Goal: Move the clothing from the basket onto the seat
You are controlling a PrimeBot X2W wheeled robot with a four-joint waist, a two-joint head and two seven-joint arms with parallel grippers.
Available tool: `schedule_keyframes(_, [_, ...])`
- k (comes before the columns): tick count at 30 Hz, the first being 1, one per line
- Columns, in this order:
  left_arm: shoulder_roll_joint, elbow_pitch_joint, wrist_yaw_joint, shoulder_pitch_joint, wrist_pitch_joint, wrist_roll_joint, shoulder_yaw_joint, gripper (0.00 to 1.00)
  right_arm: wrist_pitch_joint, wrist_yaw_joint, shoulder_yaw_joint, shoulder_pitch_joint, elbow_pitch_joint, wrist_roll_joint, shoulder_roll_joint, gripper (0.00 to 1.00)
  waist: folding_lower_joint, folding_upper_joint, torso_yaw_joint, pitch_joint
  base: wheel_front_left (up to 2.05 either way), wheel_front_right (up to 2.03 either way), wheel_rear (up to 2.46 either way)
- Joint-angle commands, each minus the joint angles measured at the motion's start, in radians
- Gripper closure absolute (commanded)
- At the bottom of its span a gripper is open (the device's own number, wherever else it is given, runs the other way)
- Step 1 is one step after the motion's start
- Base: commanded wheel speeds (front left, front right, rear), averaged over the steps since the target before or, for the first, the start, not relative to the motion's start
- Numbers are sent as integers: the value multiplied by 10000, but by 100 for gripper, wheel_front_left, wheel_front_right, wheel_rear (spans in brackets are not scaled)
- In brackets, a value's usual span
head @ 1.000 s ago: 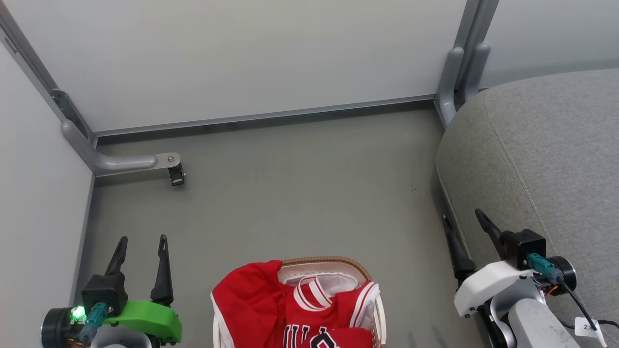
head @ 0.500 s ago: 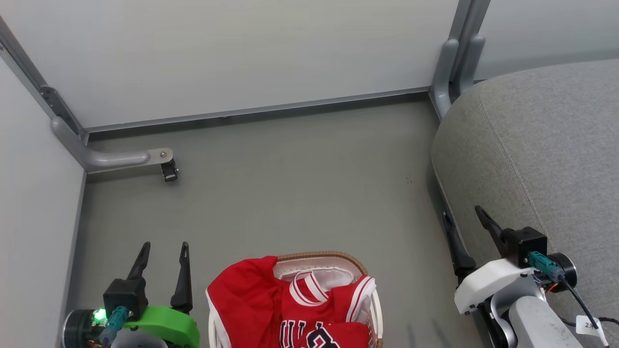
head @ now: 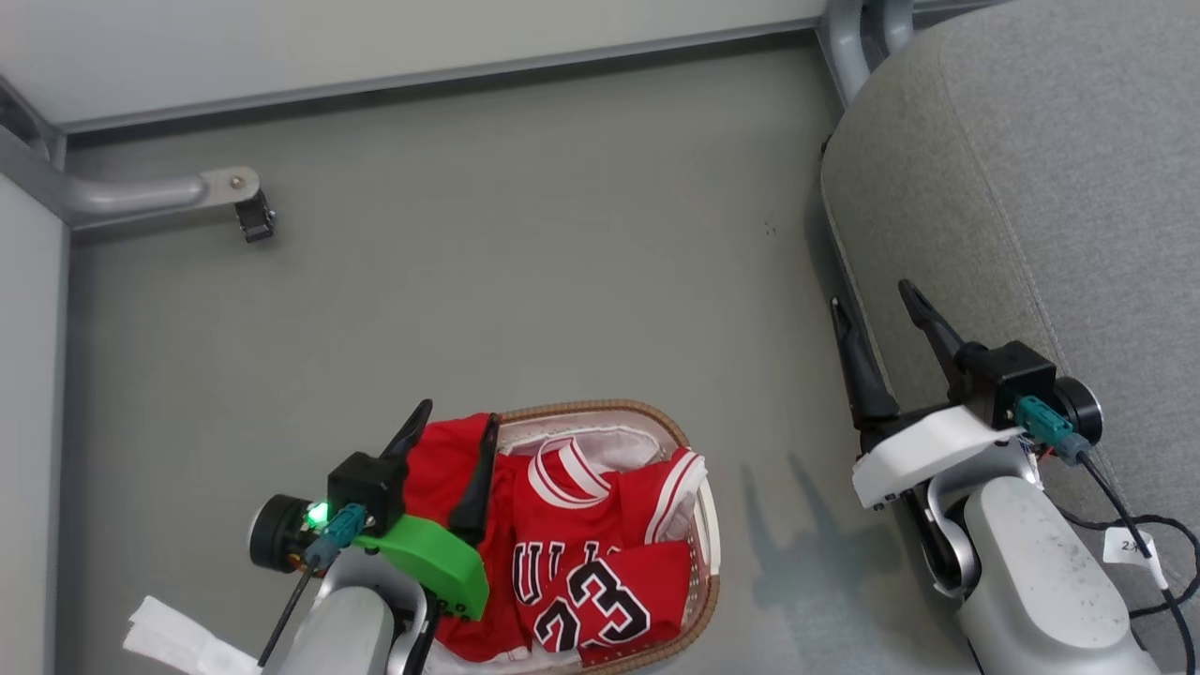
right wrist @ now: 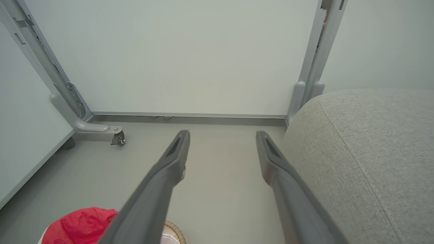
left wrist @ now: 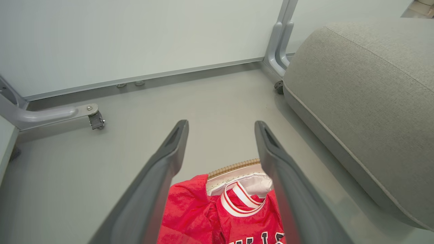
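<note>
Hovering over the left side of the basket (head: 614, 409), the left gripper (head: 459, 412) has its two fingers spread apart with nothing between them, their tips above the red clothing (head: 581, 553). The clothing lies heaped inside the basket, the jersey's number 23 facing up and a white lining (head: 609, 442) showing at the far end. The basket stands on the grey floor (head: 516, 234), apart from the seat (head: 1031, 169). The right gripper (head: 870, 293), likewise spread and empty, sits at the seat's edge.
</note>
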Motion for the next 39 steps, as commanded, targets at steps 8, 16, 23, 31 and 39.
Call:
schedule_keyframes(8, [484,1848,-28,-1969,2,-1533,-2399,0,-47,-6,187,-1020,-559,-264,193,0,-1,0,-777,2926,0,0,0])
schedule_keyframes(16, [579,3698,-28,-3658,2,-3337,-4701,0,-47,-6,331,-1678,-869,-419,277,0,-1,0,-957,4455,0,0,0])
schedule_keyframes(23, [726,4682,-28,-4706,156,-4568,-6489,0,-47,-6,332,-1954,-1170,-513,319,0,-1,0,-1083,5429,0,0,0])
schedule_keyframes(31, [692,5991,-28,-5742,316,-4737,-7807,0,-47,-6,499,-2067,-1385,-315,323,0,-1,0,-1309,6227,0,0,0])
schedule_keyframes(39, [542,7031,-27,-6502,87,-3916,-8759,0,-47,-6,452,-1990,-1502,-134,325,0,-1,0,-1371,6711,0,0,0])
